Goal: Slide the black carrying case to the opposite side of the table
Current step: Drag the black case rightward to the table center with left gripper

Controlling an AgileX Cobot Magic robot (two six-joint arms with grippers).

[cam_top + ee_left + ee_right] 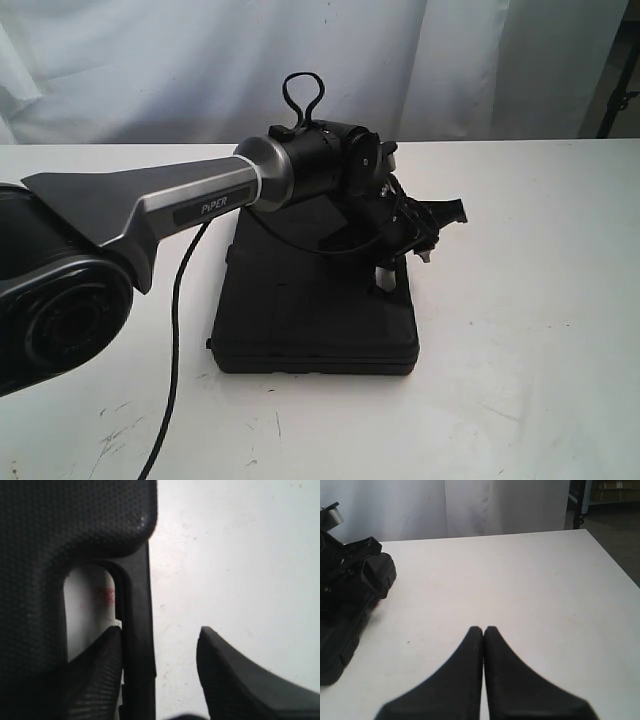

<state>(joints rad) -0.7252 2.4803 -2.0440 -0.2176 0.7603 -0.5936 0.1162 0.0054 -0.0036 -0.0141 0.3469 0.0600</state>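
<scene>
The black case (300, 300) lies flat in the middle of the white table (520, 300). My left arm reaches over it, and my left gripper (390, 272) points down at its right edge. In the left wrist view the left gripper (159, 632) is open and straddles the bar of the handle (137, 620). One finger (95, 675) sits inside the oblong slot against the bar; the other finger (235, 680) stands outside over the table (240, 555), apart from the bar. A red spot (106, 596) shows through the slot. My right gripper (483, 630) is shut and empty above the table (520, 580), with the case (345, 630) off to one side.
A white curtain (200, 60) hangs behind the table. The left arm's cable (175, 340) trails over the table beside the case. Dark scratch marks (115, 430) lie near the front edge. The table's side edge (615, 560) borders dark floor.
</scene>
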